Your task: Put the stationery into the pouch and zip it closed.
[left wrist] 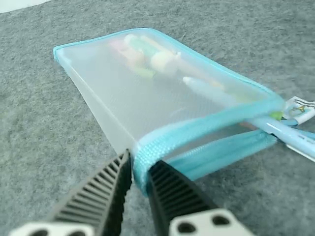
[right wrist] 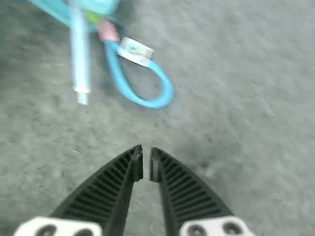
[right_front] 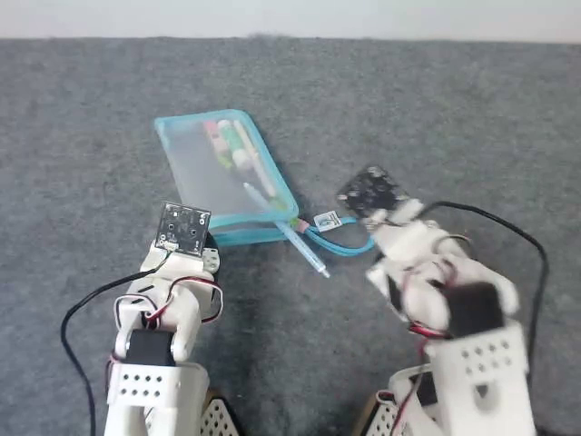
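Left gripper pinches the soft pouch at its zipper edge.
Right gripper, closed, holds nothing; the light, slippery pen sticking out probably needs a mid-barrel grip.

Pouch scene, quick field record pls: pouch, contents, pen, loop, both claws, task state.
pouch: flat on carpet, zip not closed
markers: inside, toward the far end
pen: partly in, one end sticking out of the mouth
loop: blue, tagged, on the carpet beside the pen
left claw: shut on the pouch's teal edge at the near corner
right claw: shut, empty, over the carpet short of the loop
task: not done
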### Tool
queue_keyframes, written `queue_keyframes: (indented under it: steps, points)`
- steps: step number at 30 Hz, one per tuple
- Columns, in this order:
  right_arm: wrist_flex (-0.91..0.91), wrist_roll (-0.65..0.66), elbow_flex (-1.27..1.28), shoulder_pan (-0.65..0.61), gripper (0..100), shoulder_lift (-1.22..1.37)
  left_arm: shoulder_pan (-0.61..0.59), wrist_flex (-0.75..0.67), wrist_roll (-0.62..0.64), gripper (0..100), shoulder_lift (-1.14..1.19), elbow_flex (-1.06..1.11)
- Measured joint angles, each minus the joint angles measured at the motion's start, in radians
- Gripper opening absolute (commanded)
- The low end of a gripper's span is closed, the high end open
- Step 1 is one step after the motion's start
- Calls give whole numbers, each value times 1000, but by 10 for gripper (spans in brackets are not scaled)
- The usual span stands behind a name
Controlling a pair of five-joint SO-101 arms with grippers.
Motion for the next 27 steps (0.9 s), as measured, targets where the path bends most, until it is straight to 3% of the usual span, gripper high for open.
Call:
queue_keyframes:
  steps: [3, 8, 20, 26, 27]
  points:
    - [-38, -69, 0, -127, 223, 109, 0, 0, 0, 11, 0, 0]
    - [-129, -106, -60, -318, 228, 365, 0, 0, 0, 11, 0, 0]
    - [-224, -161, -339, -350, 222, 956, 0, 0, 0, 11, 0, 0]
    - [-247, -161, -364, -350, 5, 1088, 0, 0, 0, 11, 0, 0]
    - [-247, -161, -364, -350, 7, 1089, 0, 0, 0, 11, 0, 0]
